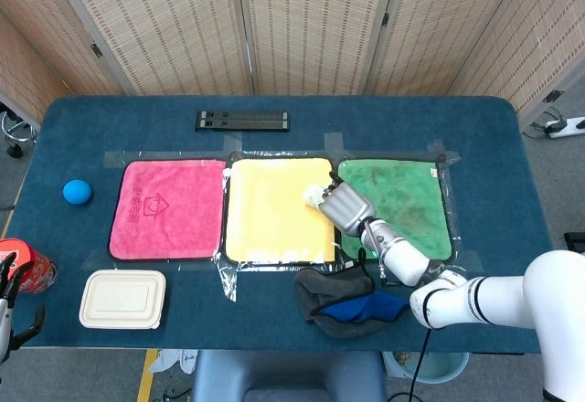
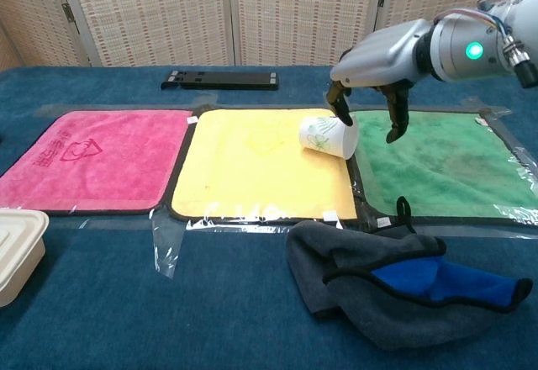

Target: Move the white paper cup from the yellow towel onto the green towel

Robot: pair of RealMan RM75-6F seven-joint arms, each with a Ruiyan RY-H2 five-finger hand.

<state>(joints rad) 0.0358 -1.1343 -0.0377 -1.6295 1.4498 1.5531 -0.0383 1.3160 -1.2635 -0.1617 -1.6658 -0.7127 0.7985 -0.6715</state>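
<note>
Can: red, at the far left edge of the surface, beside dark fingers too little seen to tell their state.
Ball: blue, left of the pink towel.
Box: white, lidded, below the pink towel.
Yellow towel: middle of the three, between the pink one and the green towel.
Cup: white, tipped on its side over the yellow towel's right edge, just short of the green towel.
Right robot hand: above the seam between yellow and green, fingers spread and curled down, one fingertip touching the cup's rim, not wrapped round it.
Cloth: grey and blue, heaped on the near surface below the green towel.
</note>
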